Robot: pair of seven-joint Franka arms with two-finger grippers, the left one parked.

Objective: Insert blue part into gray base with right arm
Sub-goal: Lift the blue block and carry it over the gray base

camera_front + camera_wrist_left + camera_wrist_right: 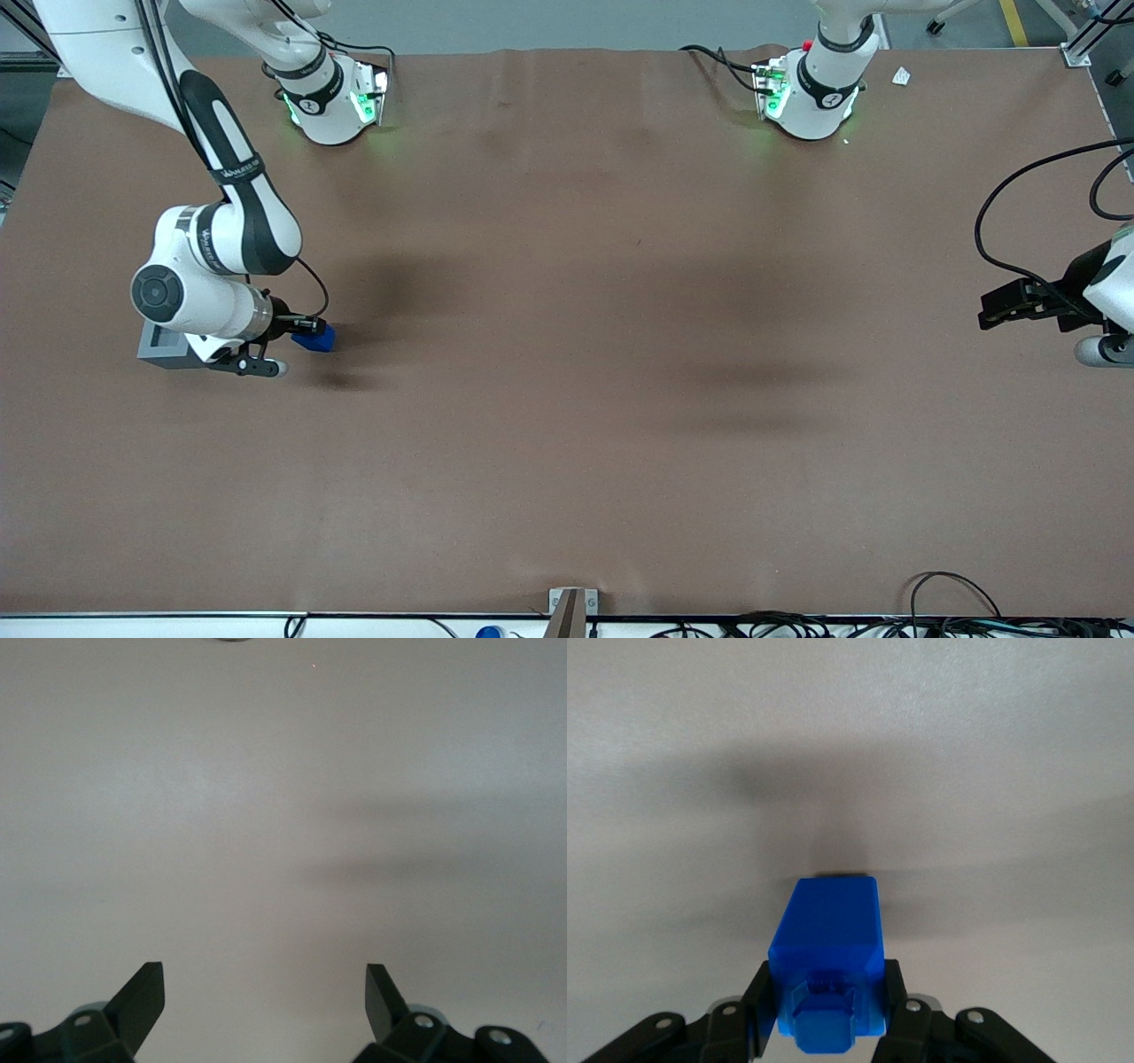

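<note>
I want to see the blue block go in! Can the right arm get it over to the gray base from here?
Probably yes. The claw is shut on the blue part, and the gray base sits right beside it, partly under the right arm. Nothing lies between them.

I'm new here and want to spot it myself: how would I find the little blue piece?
Follow the right arm down to its gripper, shut on the blue part. A gray base sits beside it, larger and dull; the part is bright blue.
</note>
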